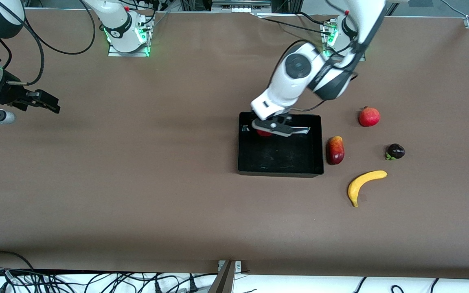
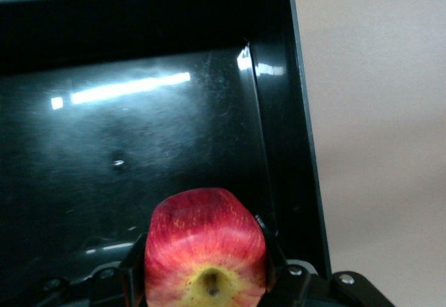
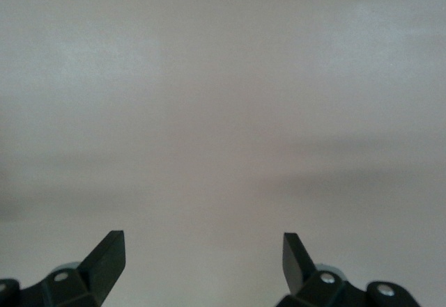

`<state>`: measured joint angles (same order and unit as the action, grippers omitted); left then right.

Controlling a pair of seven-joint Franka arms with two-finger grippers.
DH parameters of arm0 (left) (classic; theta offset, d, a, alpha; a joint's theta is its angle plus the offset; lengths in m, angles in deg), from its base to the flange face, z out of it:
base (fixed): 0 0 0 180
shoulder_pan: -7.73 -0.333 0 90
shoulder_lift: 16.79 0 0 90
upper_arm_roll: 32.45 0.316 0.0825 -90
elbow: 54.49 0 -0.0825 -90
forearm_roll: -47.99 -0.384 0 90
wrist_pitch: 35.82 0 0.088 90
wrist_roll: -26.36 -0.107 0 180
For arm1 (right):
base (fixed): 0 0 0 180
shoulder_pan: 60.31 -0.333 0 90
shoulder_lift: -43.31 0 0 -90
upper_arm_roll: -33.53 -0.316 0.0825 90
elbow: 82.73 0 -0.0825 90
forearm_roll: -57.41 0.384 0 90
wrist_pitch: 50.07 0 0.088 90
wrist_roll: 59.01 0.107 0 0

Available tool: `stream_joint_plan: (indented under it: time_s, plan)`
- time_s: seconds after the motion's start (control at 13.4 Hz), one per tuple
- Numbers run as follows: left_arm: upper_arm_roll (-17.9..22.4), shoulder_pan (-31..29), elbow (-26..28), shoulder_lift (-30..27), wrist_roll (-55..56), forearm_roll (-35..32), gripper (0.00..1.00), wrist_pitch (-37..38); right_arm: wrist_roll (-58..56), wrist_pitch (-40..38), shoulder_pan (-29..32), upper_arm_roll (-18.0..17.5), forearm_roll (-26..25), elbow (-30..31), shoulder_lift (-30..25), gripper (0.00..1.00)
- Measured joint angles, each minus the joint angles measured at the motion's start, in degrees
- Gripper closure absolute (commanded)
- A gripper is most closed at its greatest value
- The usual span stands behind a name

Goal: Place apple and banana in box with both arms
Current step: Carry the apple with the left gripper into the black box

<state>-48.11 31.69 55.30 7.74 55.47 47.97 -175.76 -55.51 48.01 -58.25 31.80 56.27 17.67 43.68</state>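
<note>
My left gripper [image 1: 265, 131] is shut on the apple [image 1: 263, 132] and holds it over the inside of the black box [image 1: 318, 140], near the box's corner toward the robots' bases. In the left wrist view the red and yellow apple [image 2: 206, 251] sits between the two fingers [image 2: 134, 269], above the box's glossy floor [image 2: 125, 147]. The yellow banana [image 1: 364, 184] lies on the table, nearer to the front camera than the box, toward the left arm's end. My right gripper [image 1: 49, 102] is open and empty, waiting above bare table at the right arm's end; it also shows in the right wrist view [image 3: 203, 251].
A dark red-and-orange oval fruit [image 1: 335, 150] lies beside the box's wall. A red pomegranate [image 1: 369, 116] and a small dark purple fruit [image 1: 395, 151] lie toward the left arm's end. Brown table [image 1: 136, 171] stretches between the box and my right gripper.
</note>
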Motion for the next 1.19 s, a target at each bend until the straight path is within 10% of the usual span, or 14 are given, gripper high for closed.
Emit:
stream_joint_plan:
  time_s: [0.52, 0.6, 0.67, 1.19]
  plan:
    - [2.85, 3.47, -4.58, 10.51, 0.13, 0.0, 1.0, -3.49, 0.0, 0.0, -0.02, 0.0, 0.0, 0.01, 0.0, 0.0]
    - [2.86, 4.09, -4.75, 10.99, 0.16, 0.0, 0.86, -3.8, 0.0, 0.0, -0.02, 0.0, 0.0, 0.0, 0.0, 0.0]
    - [2.92, 4.26, -5.01, 10.98, 0.14, 0.0, 0.01, -3.76, 0.0, 0.0, -0.02, 0.0, 0.0, 0.01, 0.0, 0.0]
    - [5.78, -3.85, -6.36, 2.58, -4.28, -0.01, 0.0, 4.02, 0.0, -0.01, -0.05, -0.01, 0.0, 0.01, 0.0, 0.0]
